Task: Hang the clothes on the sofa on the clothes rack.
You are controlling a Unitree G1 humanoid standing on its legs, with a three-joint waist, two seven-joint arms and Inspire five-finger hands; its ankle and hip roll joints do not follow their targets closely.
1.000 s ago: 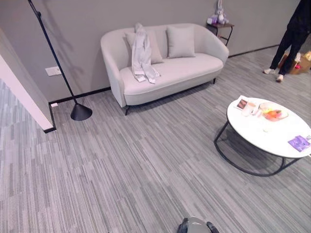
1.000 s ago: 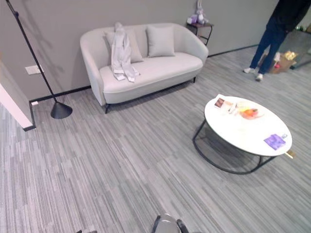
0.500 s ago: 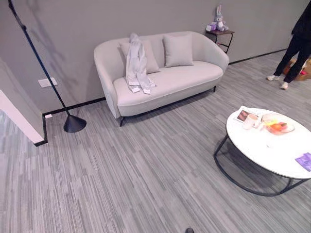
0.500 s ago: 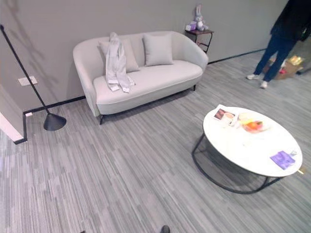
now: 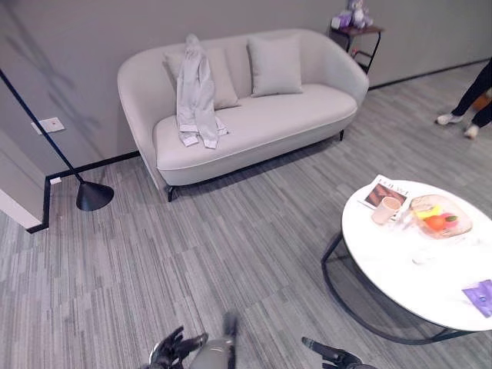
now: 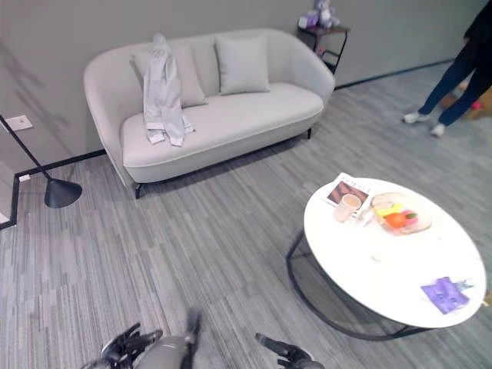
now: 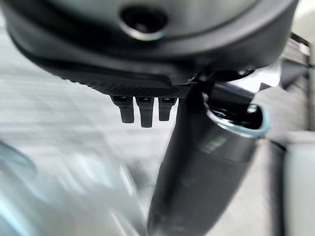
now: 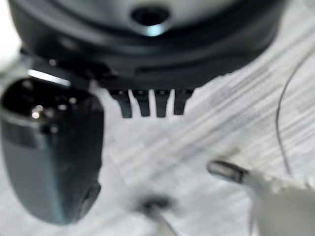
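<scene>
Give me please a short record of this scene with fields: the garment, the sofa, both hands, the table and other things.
garment: pale grey jacket draped over the backrest of the sofa, sleeves lying on the seat
sofa: light beige two-seat sofa against the grey wall, with two cushions
left hand: dark left hand low above the carpet, fingers spread, holding nothing
right hand: dark right hand low above the carpet, fingers straight, holding nothing
table: round white table with a cup, a fruit bowl and a magazine
other: black floor lamp base; a person's legs at the far right
</scene>
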